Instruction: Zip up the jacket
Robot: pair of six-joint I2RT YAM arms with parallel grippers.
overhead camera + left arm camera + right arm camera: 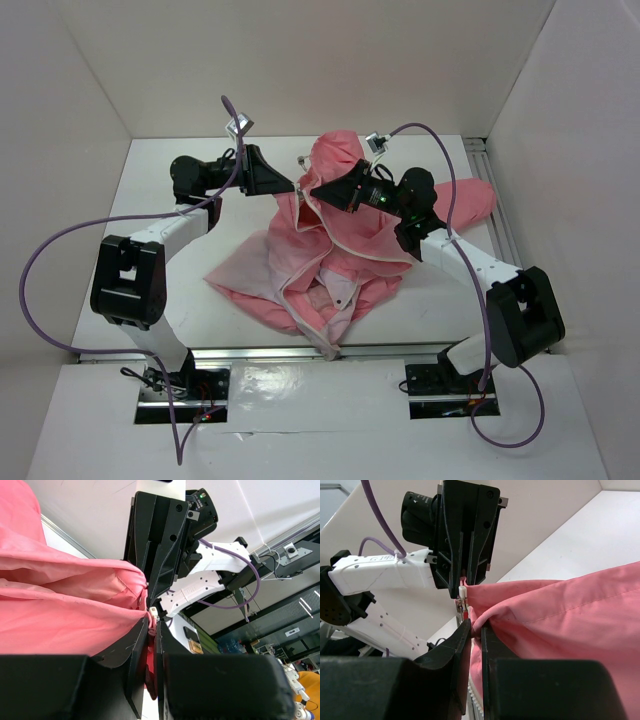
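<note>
The salmon-pink jacket (345, 250) lies crumpled in the middle of the table, with its paler lining (262, 262) turned out at the front left. Both grippers meet nose to nose at a raised edge of it. My left gripper (293, 188) is shut on a fold of the pink fabric (60, 615), its jaws (151, 632) pinching it beside a small white zipper piece (153, 613). My right gripper (313, 193) is shut on the facing edge (555, 610), fabric bunched between its jaws (476, 630). White zipper teeth (476, 707) run down below them.
White walls enclose the table (180, 300) on three sides. A metal rail (500, 215) runs along the right edge. Purple cables (60, 250) loop off both arms. One jacket sleeve (470, 200) stretches toward the right rail, under the right arm.
</note>
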